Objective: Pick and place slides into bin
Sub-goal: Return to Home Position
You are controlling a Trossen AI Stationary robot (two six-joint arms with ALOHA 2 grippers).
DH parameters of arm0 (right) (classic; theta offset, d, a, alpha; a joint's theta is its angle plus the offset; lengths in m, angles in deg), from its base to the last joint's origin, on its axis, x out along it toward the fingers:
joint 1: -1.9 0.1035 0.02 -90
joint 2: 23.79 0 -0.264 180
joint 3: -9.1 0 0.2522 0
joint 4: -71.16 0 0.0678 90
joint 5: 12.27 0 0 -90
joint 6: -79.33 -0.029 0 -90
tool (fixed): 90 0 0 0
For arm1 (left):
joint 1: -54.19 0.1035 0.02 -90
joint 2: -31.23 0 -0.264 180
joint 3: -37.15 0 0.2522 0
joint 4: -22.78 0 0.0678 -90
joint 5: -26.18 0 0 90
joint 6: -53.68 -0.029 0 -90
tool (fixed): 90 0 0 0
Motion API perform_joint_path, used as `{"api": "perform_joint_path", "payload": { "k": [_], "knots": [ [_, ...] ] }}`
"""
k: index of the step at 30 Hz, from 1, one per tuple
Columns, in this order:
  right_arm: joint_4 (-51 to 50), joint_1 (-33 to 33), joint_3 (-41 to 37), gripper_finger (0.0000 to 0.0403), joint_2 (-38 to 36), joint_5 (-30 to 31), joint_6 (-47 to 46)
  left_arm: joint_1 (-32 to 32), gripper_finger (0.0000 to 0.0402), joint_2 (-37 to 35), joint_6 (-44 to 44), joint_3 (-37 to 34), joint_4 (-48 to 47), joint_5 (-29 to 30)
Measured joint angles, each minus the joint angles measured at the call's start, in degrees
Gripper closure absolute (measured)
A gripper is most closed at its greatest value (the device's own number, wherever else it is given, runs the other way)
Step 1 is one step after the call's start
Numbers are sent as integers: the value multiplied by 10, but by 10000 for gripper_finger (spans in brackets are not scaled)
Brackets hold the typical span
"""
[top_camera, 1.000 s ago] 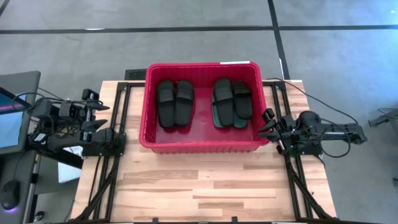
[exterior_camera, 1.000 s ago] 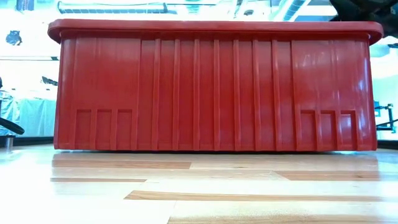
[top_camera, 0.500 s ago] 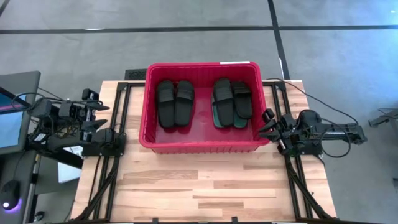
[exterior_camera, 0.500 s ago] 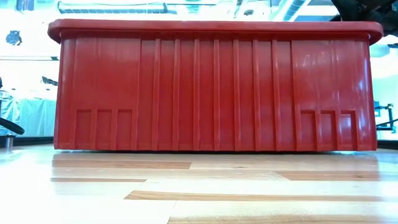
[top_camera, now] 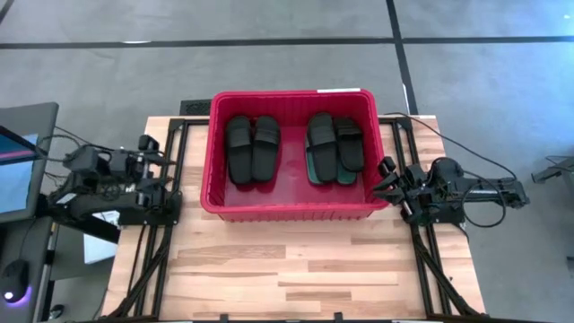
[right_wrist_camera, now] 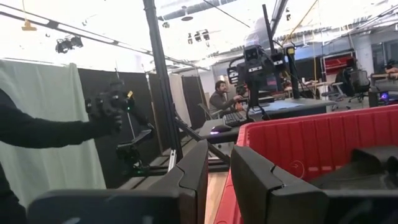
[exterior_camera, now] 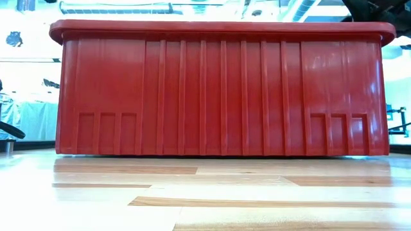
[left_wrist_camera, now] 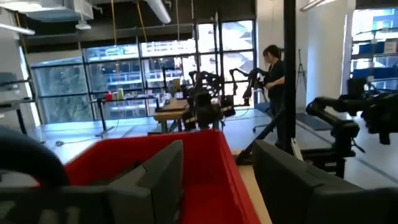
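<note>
Slides (top_camera: 252, 148) lie in two groups, left and right, inside the bin (top_camera: 291, 211) at the surface's (top_camera: 296, 269) rear centre; the left arm (top_camera: 99, 184) and right arm (top_camera: 448, 184) flank it.

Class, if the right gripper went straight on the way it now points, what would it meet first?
Probably the bin's right wall: in the high view the right gripper points at it from close by. Whether it would hit the wall or clear the rim is unclear.

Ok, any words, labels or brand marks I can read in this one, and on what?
Nothing legible.
White label on the bin's far rim: too small to read.
Round mark on the bin's inner wall: blurred.
Screen left of the table: no readable text.
</note>
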Motion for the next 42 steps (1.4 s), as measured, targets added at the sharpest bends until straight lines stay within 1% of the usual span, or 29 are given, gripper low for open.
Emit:
{"api": "perform_joint_path", "payload": {
  "k": [2, 8, 14, 19, 26, 33, 37, 42],
  "knots": [
    [0, 0, 0, 344, 0, 0, 0, 0, 227, -6, 0, -33, 25, 1],
    [4, 0, 0, 344, 0, 0, 0, 0, 247, -11, 6, -119, 154, -7],
    [4, 0, 0, 344, 0, 0, 3, 0, 253, -11, 15, -186, 243, -5],
    [5, 0, 0, 344, 0, 0, 4, 0, 253, -11, 44, -225, 277, -4],
    [5, 0, 0, 344, 0, 0, 4, 0, 253, -10, 79, -247, 240, 21],
    [5, 0, 0, 344, 0, 0, 4, 0, 254, -10, 93, -283, 258, 1],
    [5, 0, 0, 344, 0, 0, 4, 0, 254, -10, 93, -305, 306, -24],
    [4, 0, 0, 344, 0, 0, 4, 0, 254, -10, 93, -316, 308, -27]
  ]
}}
